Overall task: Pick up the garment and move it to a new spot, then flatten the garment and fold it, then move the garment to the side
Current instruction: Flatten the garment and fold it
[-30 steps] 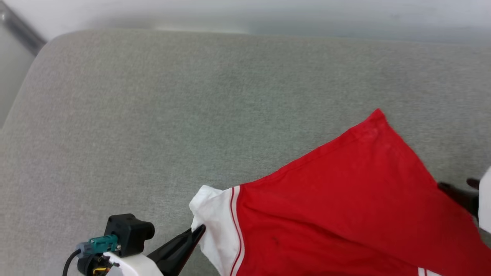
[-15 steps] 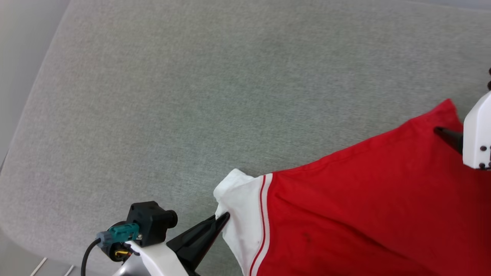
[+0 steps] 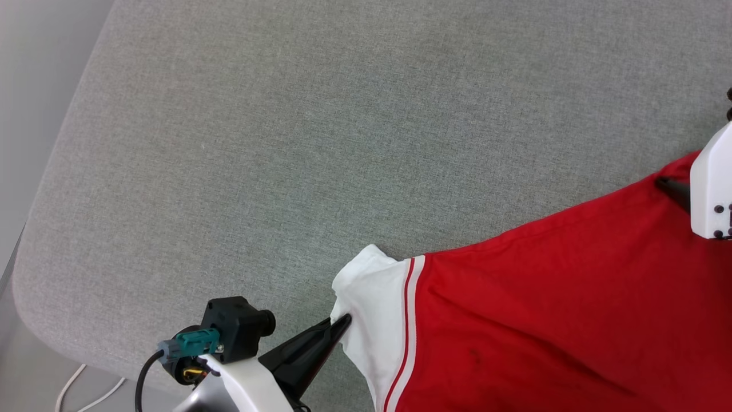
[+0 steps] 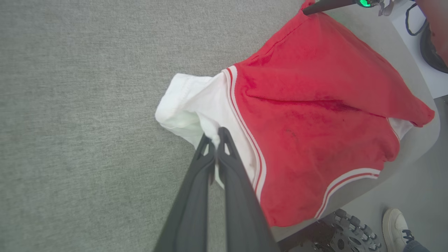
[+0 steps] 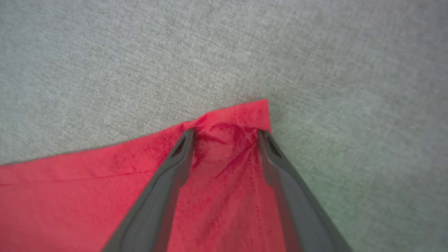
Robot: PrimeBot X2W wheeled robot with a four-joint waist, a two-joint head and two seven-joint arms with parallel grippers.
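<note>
**The garment (image 3: 543, 297) pinched at one end**

The garment is lying spread across the near right part of the grey padded surface (image 3: 286, 143), its white sleeve (image 3: 372, 292) pointing left. The left gripper (image 4: 214, 137) is pinching that sleeve's edge between closed fingers. At the far right, the right gripper (image 5: 225, 134) is standing with its jaws wide apart, fingertips resting on the puckered red corner (image 5: 257, 110).

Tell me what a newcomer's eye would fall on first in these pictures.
The bright red garment with a white sleeve, spread over the lower right of the grey cushion in the head view. Next, the left gripper, jaws pinched on the sleeve's edge, and the right gripper, jaws open astride the far red corner.
</note>
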